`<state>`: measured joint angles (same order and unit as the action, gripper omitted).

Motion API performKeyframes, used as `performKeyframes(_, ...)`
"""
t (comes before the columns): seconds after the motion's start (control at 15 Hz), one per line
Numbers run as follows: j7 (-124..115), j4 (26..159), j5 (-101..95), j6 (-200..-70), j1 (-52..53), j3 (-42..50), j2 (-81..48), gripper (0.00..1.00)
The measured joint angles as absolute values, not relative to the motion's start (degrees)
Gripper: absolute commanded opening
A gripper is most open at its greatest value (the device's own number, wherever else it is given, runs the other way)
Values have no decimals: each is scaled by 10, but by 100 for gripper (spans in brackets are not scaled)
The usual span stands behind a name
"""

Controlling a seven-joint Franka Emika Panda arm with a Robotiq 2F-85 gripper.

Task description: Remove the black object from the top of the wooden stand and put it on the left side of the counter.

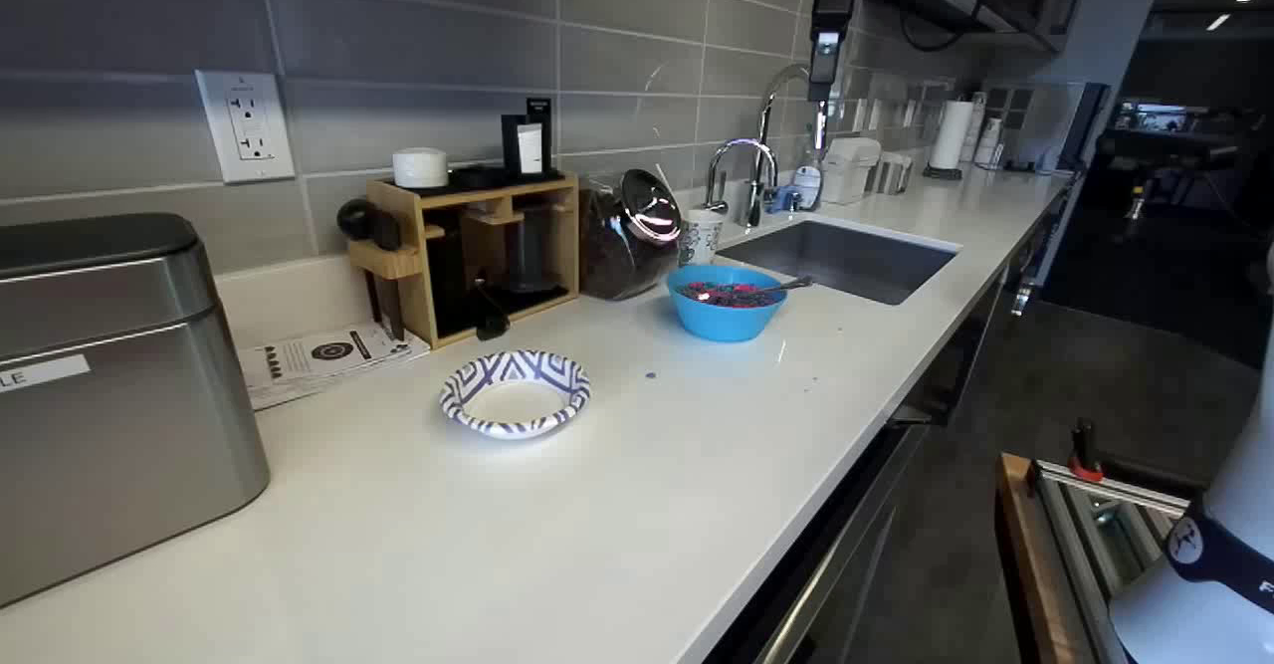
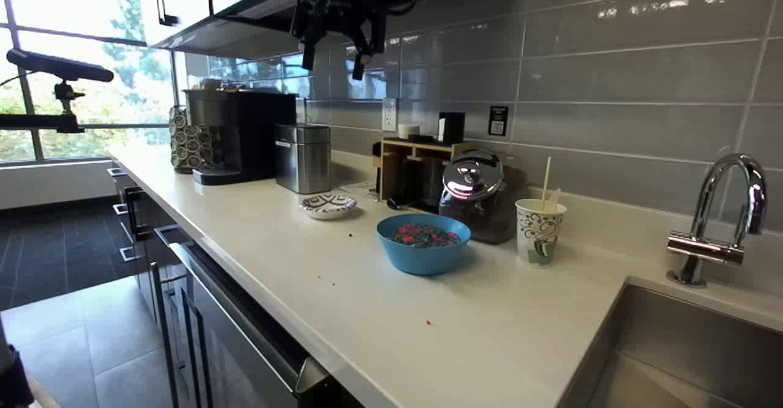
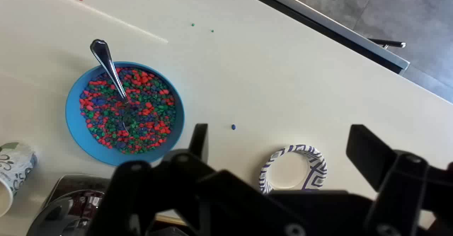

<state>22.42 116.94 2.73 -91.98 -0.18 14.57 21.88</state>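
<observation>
The black object (image 1: 511, 144), with a white patch, stands upright on top of the wooden stand (image 1: 570, 246), near its right end. Both exterior views show the black object (image 2: 454, 128) and the stand (image 2: 391, 172). In the wrist view the black object is not visible; only a thin wooden edge (image 3: 170, 219) shows low down. The off-white counter (image 1: 617, 515) runs under everything. My gripper (image 2: 333, 70) is open and empty, high above the counter and apart from the stand. In the wrist view its fingers (image 3: 277, 133) are wide apart with nothing between them.
A white cup-like item (image 1: 420, 168) shares the stand's top. A dark jar (image 1: 622, 246), paper cup (image 2: 539, 233) and blue bowl with spoon (image 1: 727, 311) are near the stand. A patterned paper bowl (image 1: 516, 395) lies in front. A grey metal box (image 1: 119, 415) and sink (image 1: 846, 256) flank them.
</observation>
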Motion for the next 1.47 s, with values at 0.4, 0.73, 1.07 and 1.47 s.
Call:
performKeyframes(0.4, 224, 1169, 27, -920, -2, 146, 219, 100)
performKeyframes(0.73, 203, 1169, 27, -938, -13, 134, 214, 100)
performKeyframes(1.07, 105, 1175, 24, -1043, -30, 110, 183, 100)
performKeyframes(1.47, -3, 1206, 22, -1163, -46, 90, 149, 100)
